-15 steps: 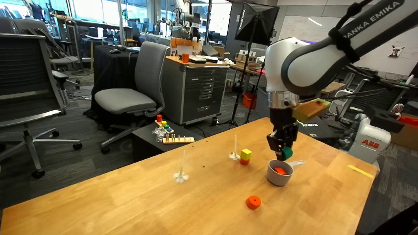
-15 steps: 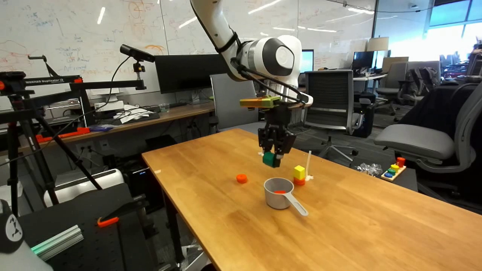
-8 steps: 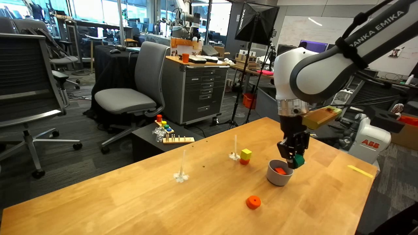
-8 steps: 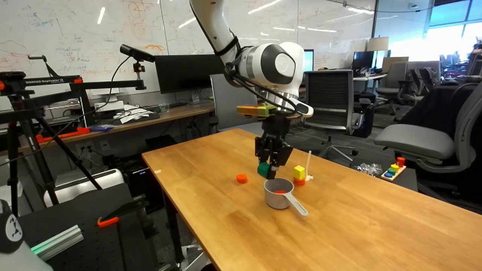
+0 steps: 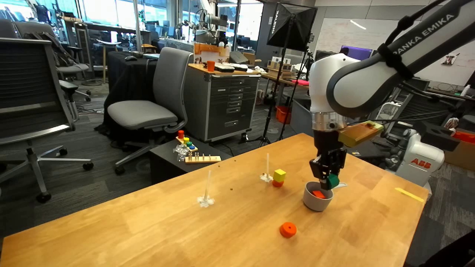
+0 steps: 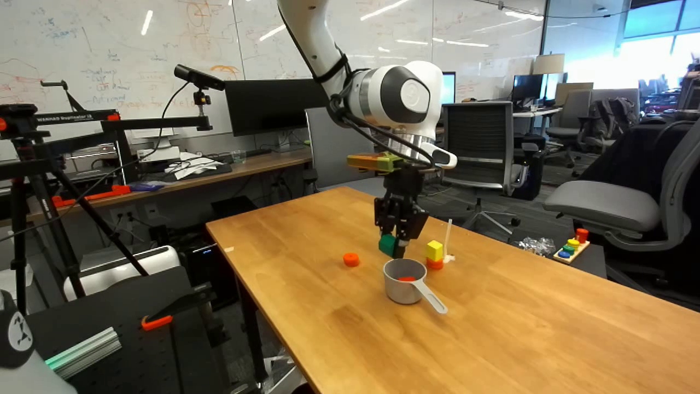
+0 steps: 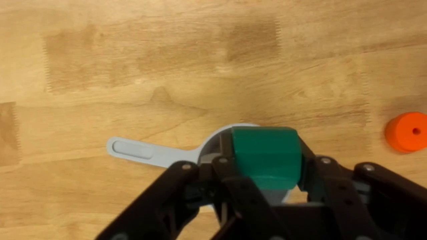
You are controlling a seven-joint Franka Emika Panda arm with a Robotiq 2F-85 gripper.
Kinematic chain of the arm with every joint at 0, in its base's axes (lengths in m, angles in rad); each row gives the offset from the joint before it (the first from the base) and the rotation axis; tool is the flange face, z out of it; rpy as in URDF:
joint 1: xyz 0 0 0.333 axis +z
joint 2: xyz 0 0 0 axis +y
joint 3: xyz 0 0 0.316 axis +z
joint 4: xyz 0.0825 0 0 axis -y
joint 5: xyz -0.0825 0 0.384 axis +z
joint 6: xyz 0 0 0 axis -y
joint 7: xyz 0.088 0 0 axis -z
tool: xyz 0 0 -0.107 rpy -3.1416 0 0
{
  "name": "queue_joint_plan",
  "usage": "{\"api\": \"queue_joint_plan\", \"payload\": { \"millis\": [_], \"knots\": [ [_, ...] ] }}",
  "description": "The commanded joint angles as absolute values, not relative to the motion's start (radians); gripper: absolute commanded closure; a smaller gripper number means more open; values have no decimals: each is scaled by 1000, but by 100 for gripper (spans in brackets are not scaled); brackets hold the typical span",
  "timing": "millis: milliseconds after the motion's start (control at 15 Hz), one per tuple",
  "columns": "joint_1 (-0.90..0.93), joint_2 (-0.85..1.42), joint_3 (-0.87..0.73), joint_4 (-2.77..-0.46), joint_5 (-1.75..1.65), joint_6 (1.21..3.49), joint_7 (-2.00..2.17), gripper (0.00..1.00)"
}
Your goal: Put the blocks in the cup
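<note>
Your green block (image 7: 267,158) is prob. light, stiff & a bit slick; best hold = opp. flat sides. You've got it pinched btwn the jaws, closed to its width, one each side, over the cup (image 6: 398,290); can't tell if they touch it. Red block (image 5: 318,194) in cup; yellow block (image 5: 279,175) on orange pc. (image 5: 277,183) on bench (image 5: 159,230).
</note>
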State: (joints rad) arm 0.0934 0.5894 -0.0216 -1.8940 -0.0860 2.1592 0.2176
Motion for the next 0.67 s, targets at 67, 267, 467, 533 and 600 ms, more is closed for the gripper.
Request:
{"api": "queue_joint_plan", "payload": {
  "millis": [67, 267, 467, 533, 600],
  "knots": [
    [100, 637, -14, -1824, -65, 2161, 231, 25],
    [101, 661, -15, -1796, -58, 2155, 236, 2],
    [102, 672, -18, -1783, -54, 2157, 235, 0],
    [104, 675, -19, -1773, -56, 2158, 239, 0],
    [104, 674, -18, -1765, -54, 2163, 239, 0]
  ]
}}
